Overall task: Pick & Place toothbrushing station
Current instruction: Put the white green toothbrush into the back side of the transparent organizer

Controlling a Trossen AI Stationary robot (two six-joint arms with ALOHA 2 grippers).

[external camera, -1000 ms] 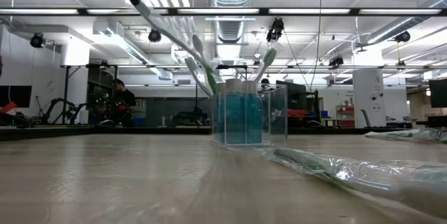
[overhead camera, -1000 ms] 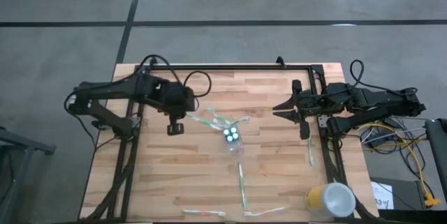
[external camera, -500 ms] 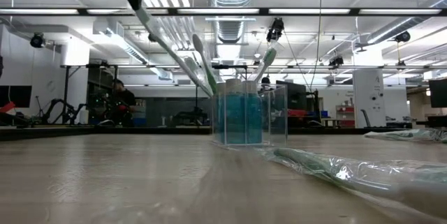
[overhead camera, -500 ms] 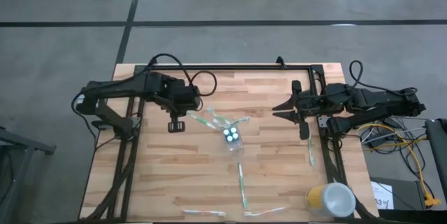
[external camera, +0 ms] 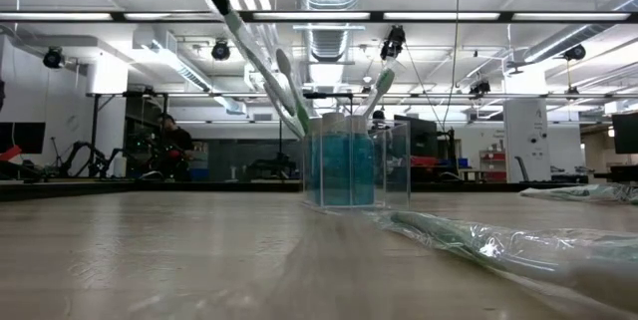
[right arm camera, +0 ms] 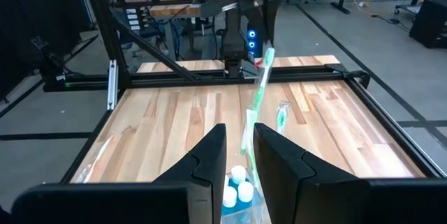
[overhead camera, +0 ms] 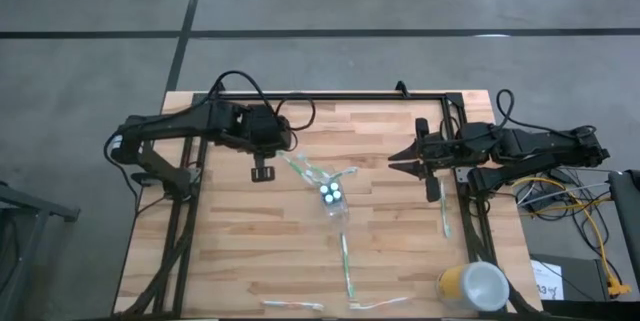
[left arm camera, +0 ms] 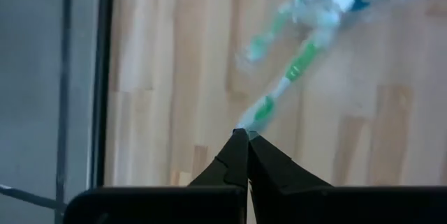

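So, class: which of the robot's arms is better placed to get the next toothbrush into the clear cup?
The left. The left gripper is shut on a toothbrush that angles toward the clear cup. The right gripper waits at the table's right side, nothing visibly held.
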